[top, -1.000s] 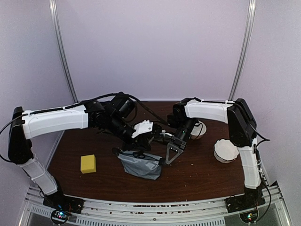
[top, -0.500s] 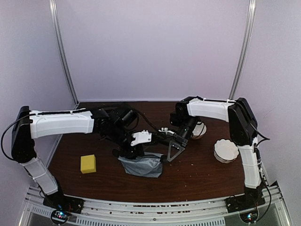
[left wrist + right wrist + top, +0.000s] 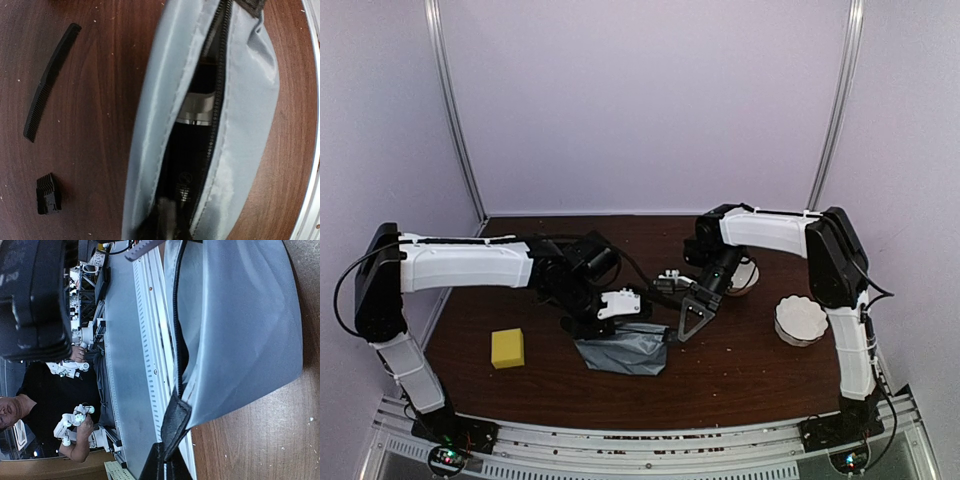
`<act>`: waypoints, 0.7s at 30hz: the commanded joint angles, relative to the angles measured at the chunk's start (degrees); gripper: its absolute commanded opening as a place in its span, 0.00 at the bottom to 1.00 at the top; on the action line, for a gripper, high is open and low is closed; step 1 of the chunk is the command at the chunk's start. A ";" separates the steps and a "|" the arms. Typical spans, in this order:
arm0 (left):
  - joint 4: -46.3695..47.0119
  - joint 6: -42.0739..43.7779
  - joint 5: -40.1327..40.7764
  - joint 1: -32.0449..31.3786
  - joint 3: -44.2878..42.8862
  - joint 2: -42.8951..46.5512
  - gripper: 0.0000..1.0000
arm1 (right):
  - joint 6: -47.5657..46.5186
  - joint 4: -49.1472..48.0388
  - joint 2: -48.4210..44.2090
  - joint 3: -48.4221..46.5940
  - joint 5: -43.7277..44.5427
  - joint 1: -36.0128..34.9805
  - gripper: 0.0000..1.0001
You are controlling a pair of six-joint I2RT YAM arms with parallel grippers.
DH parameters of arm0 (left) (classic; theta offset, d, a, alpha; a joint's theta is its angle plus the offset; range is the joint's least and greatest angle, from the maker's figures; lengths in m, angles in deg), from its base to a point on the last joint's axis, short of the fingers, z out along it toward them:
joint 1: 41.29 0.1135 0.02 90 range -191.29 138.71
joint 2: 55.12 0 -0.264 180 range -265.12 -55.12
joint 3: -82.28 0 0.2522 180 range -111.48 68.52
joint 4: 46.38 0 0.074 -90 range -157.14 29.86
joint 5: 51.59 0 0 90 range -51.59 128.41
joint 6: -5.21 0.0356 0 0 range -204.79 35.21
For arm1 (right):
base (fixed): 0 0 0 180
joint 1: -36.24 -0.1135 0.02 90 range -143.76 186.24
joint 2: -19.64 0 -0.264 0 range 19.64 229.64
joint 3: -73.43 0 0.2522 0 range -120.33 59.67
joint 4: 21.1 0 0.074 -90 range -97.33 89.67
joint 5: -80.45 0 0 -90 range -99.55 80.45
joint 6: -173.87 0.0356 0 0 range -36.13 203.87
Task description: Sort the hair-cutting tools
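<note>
Clipper (image 3: 192, 107) mostly hidden inside pouch (image 3: 150, 125), just beyond left fingers (image 3: 164, 222); only a strip shows. Fingers blurred, cropped at bottom edge.

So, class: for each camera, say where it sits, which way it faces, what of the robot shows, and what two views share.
Top external: fixed above and behind the arms, looking down on the table; both arms show, left gripper and right gripper at the grey zip pouch.
Left wrist: looks down into the open pouch at the clipper; its gripper blurs at the bottom edge.
Right wrist: looks along the pouch toward the rail; its gripper pinches the pouch's black tab.
Shared: all three show the pouch.
</note>
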 commanded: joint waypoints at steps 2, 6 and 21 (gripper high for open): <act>-4.37 -1.97 0.86 -2.46 -1.03 0.39 0.00 | -0.21 1.08 0.47 -1.14 0.27 1.04 0.00; -4.45 -3.34 2.62 -3.44 -1.67 -0.28 0.01 | -0.06 1.09 0.99 -1.77 0.30 1.04 0.00; -4.33 -5.33 4.44 -3.52 -3.98 -0.71 0.24 | -0.24 1.09 0.85 -1.59 1.12 1.04 0.00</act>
